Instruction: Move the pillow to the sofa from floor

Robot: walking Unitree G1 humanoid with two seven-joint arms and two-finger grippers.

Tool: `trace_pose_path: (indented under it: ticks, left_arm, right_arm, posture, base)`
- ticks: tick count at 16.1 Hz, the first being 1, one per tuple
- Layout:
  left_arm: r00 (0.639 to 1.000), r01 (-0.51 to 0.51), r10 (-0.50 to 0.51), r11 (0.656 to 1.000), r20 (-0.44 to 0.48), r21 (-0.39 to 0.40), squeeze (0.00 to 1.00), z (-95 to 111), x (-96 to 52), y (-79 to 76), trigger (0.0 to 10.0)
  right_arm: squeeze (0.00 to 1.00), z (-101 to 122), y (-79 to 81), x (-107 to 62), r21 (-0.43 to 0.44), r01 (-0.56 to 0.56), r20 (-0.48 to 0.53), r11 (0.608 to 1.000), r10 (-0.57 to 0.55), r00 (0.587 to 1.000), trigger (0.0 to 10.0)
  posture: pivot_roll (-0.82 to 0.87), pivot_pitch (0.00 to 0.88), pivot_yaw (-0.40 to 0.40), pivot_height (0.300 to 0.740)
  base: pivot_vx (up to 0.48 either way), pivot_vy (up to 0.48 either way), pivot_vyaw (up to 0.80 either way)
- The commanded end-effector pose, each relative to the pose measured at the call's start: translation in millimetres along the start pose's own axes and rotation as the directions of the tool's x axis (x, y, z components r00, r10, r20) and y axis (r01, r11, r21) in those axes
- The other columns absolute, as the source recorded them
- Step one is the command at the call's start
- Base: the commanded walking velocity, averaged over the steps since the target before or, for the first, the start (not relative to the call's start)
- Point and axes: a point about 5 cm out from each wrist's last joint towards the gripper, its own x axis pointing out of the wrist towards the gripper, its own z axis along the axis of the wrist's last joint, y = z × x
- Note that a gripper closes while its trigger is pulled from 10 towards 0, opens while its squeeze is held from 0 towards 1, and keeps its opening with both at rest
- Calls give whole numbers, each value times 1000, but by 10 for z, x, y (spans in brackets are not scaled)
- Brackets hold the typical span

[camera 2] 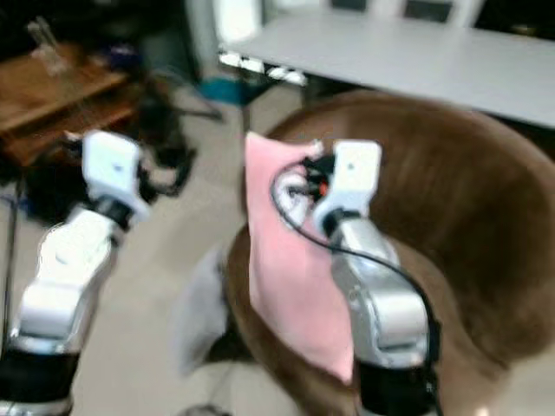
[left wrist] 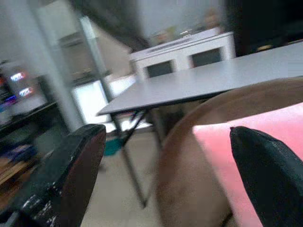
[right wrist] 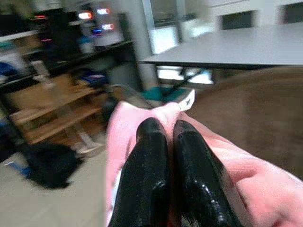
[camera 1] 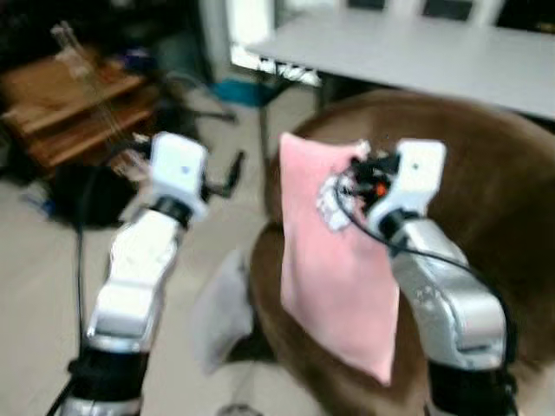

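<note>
Pillow (camera 1: 334,269) is hanging from the right claw (right wrist: 173,142), whose two black fingers are pressed together on a pinch of the pink cover at its top edge, near the upper right corner as the head views show it. It is off the floor and dangling in the air, long axis running roughly top to bottom with a slight tilt, the lower corner pointing down toward the front edge of the sofa (camera 1: 486,199). The brown seat and curved back are lying behind and to the right of the pillow, so the pillow is hanging between the robot and the seat, over the sofa's near left rim rather than over its middle. By my reading, the coming move is turning on that offset: the right arm is needing to carry the pillow forward and to the right, toward the seat, before letting go, or the cloth could be sliding off the rim to the floor. The left claw (left wrist: 156,175) is holding nothing, its fingers spread apart, and it is standing to the left of the pillow, apart from it, facing the pillow's left edge and the grey table (camera 1: 416,52) beyond. The right arm is plainly the nearer one to the sofa and is already doing the carrying.
</note>
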Motion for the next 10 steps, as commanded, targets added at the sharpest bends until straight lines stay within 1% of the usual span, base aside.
trace_pose_path:
  ticks: [1,4,5,6,7,9,10]
  left_arm:
    - [999,19,-19,1000,27,9,0,68,36,-33,10000]
    - [999,35,-35,999,13,8,0,42,20,-46,10000]
    - [999,49,-49,999,-3,13,0,18,10,-55,10000]
    - [995,88,-88,996,-40,-1,0,-36,-14,-87,10000]
    - [990,116,-114,993,-78,26,0,-89,-51,-104,10000]
    - [983,168,-167,986,-80,7,0,-101,-108,-139,10000]
    - [971,218,-217,976,-96,1,0,-114,-148,-168,10000]
  right_arm:
    - [0,78,-45,-19,-15,18,49,1000,-17,999,10000]
    - [0,19,-59,-42,-27,25,28,999,-25,999,10000]
    - [0,17,-50,-47,-27,22,28,999,-21,999,10000]
    - [0,18,-45,-41,-28,16,27,999,-16,1000,10000]
    - [0,11,-35,-44,-30,16,24,999,-16,1000,10000]
    - [0,-8,-38,-47,-34,20,9,999,-19,1000,10000]
    - [0,-25,-55,-35,-36,25,-7,999,-25,1000,10000]
  posture:
    - [-82,0,69,740]
    - [-81,0,70,740]
    - [-79,0,71,740]
    - [-78,0,71,740]
    - [-75,0,71,740]
    - [-66,3,70,740]
    - [-63,16,69,740]
  base:
    - [334,0,0]
    - [304,0,0]
    - [0,0,0]
    - [0,0,0]
    - [0,0,0]
    - [0,0,0]
    - [0,0,0]
